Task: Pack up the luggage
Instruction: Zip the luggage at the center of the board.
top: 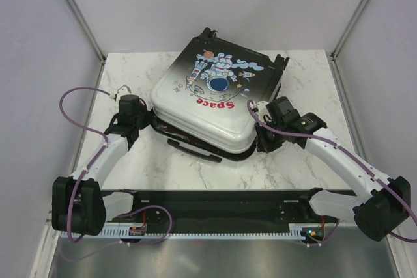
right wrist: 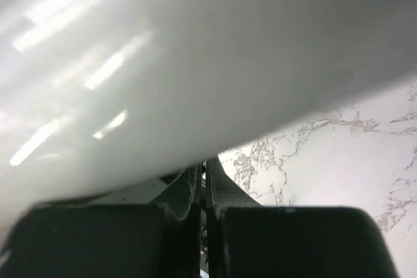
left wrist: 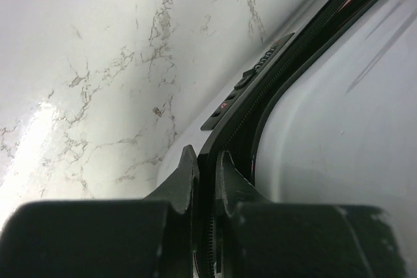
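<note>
luggage point(top: 215, 96) interior hidden, its blurred shell perhaps covering right claw point(right wrist: 203, 172) tips

Top view: red "Space" print point(top: 217, 103) on shell of luggage point(top: 176, 99), just beside cartoon astronaut print point(top: 220, 73), on its near side. Lettering appears upside down to this camera. Small marks around astronaut too fine to read.
Left wrist view: lock panel point(left wrist: 251, 76) on luggage rim, pale dial marks, illegible.
Right wrist view: no legible text.
</note>
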Robot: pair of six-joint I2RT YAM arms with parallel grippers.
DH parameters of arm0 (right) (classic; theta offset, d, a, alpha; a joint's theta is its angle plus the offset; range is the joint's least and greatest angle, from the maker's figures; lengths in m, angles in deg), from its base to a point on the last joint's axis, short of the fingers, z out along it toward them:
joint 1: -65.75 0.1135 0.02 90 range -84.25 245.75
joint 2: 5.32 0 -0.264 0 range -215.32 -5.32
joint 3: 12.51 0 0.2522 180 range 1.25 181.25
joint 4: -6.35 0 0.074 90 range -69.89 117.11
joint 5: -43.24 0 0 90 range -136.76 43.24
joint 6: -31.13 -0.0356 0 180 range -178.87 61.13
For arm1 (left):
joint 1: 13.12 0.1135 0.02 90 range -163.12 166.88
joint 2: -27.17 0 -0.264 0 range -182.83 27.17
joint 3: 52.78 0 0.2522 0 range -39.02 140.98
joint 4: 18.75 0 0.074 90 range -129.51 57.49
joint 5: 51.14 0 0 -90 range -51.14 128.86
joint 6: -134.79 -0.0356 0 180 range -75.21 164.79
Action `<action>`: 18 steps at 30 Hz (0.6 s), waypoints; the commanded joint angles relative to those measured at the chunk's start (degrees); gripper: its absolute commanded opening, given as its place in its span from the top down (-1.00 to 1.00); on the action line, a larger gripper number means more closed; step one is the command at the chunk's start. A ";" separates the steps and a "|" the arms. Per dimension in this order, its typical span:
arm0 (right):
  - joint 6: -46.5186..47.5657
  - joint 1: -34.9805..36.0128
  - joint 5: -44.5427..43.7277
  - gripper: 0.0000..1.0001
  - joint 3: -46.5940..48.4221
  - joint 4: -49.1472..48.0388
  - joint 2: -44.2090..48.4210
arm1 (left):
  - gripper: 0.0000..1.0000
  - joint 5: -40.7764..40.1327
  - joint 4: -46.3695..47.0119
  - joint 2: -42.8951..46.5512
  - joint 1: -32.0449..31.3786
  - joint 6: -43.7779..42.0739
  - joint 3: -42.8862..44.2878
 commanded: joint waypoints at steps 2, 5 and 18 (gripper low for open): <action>0.53 4.09 11.66 1.00 3.45 14.04 2.38 | 0.95 3.03 1.71 0.91 -3.13 13.98 2.48; 1.23 4.09 12.01 1.00 4.33 16.07 3.17 | 0.95 1.01 1.44 0.29 -3.13 15.91 2.66; -4.46 4.26 -3.14 1.00 6.78 15.19 3.44 | 0.95 -7.51 0.04 -1.38 -5.59 18.57 5.91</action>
